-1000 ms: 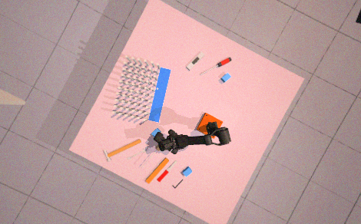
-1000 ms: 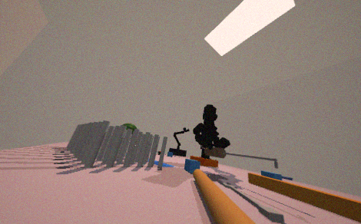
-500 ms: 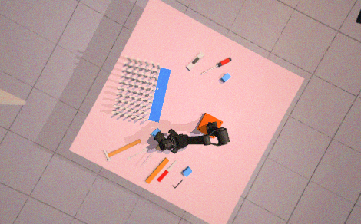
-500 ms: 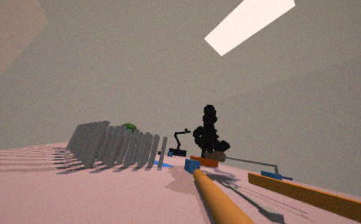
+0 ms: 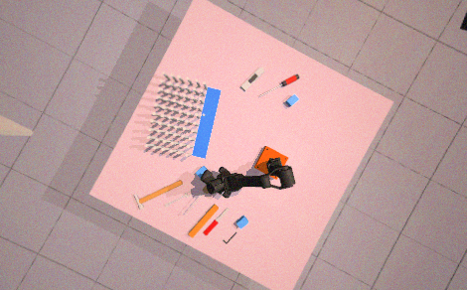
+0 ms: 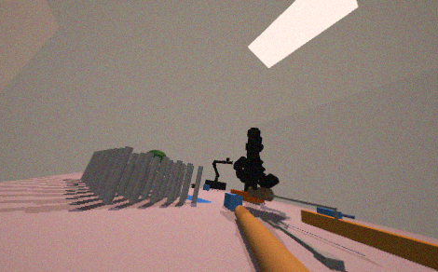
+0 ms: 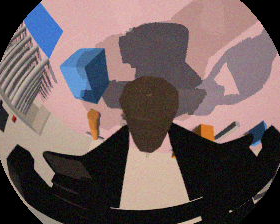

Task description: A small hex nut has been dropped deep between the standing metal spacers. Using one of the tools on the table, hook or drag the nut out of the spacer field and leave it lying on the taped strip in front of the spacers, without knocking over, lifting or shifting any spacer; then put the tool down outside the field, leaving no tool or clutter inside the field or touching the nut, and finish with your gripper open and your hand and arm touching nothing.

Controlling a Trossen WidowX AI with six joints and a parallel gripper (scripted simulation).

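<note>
A pink mat lies on a grey tiled floor — on it stand rows of metal spacers beside a blue strip. An orange-handled hammer, an orange bar and a bent black key lie there too — as do a utility knife, a red-handled screwdriver and blue blocks.
</note>
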